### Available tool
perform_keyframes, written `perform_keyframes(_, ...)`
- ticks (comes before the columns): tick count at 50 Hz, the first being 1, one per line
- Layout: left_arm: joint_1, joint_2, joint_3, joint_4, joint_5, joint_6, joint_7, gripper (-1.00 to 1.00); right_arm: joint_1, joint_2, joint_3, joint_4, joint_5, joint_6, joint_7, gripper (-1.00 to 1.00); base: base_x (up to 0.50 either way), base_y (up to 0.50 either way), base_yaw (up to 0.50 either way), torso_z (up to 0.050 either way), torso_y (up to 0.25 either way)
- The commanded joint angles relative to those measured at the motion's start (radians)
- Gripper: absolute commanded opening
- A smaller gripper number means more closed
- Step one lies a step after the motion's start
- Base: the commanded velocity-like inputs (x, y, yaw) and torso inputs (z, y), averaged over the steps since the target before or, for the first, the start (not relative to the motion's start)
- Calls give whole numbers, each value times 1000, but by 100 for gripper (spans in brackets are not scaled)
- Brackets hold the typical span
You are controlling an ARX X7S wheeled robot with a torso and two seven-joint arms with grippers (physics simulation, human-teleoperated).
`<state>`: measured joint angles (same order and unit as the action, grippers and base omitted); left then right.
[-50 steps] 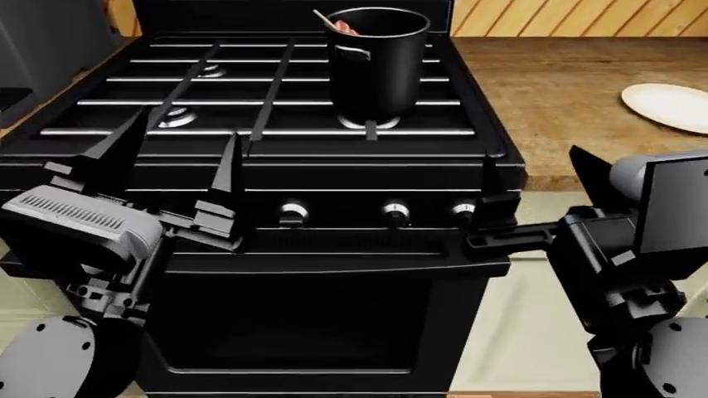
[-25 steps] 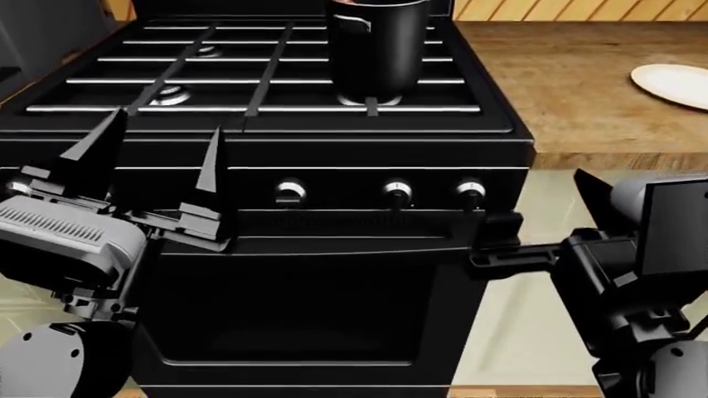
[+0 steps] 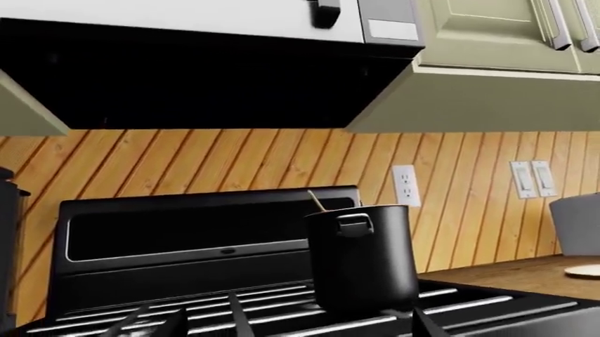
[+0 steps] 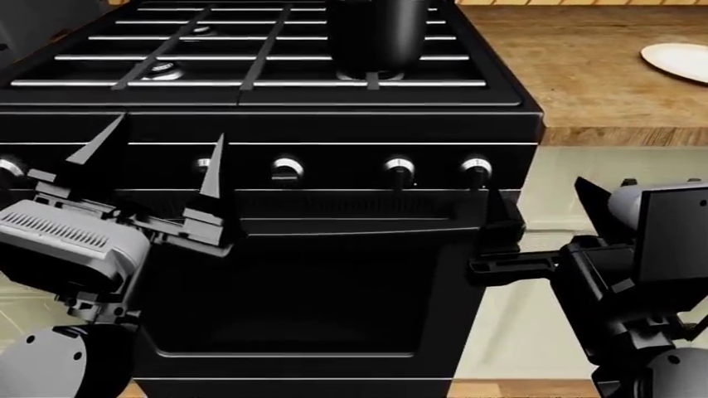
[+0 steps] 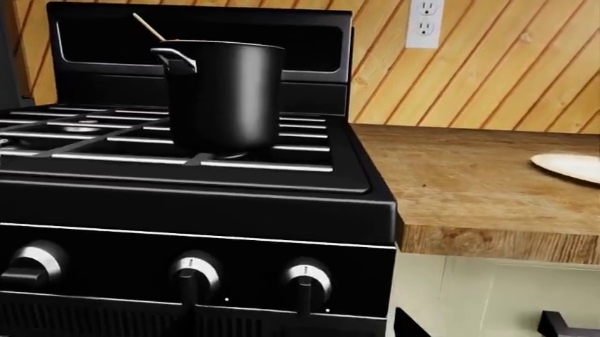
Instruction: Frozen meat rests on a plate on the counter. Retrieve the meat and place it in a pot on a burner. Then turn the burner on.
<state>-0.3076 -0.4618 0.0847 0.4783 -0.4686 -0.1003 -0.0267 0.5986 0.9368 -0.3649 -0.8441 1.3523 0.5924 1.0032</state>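
A: Standing on the front right burner (image 4: 372, 77), the pot (image 5: 225, 95) has the skewer tip (image 5: 147, 26) of the meat poking over its rim.

B: And the plate (image 4: 677, 61)?

A: Bare, on the counter (image 5: 468, 182), well apart from the stove.

B: Grippers?

A: Left gripper (image 4: 155, 162) spread wide, holding nothing, before the knobs (image 4: 287, 170). Right gripper (image 4: 493, 217): also open and empty.
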Motion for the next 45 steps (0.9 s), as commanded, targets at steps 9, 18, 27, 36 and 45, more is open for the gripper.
perform_keyframes(9, 8, -6, 0, 9, -17, 8, 7, 100, 1, -1, 0, -6, -1, -1, 8, 100, 0, 0, 0, -50, 54)
perform_keyframes(18, 11, -8, -1, 13, -22, 9, 5, 100, 5, 1, 0, -11, 2, 0, 14, 100, 0, 0, 0, -50, 54)
perform_keyframes(27, 10, -10, 8, 14, -13, 2, 0, 100, 16, 1, -1, -19, 8, 6, 24, 100, 0, 0, 0, -11, 13)
perform_keyframes(36, 11, -8, 3, 13, -25, 2, -5, 100, 105, -8, -30, 5, 40, 77, 78, 100, 0, 0, 0, 0, 0)
perform_keyframes(45, 3, -3, 7, -11, -28, 4, -3, 100, 220, -53, -77, 60, 66, 157, 93, 100, 0, 0, 0, 0, 0)
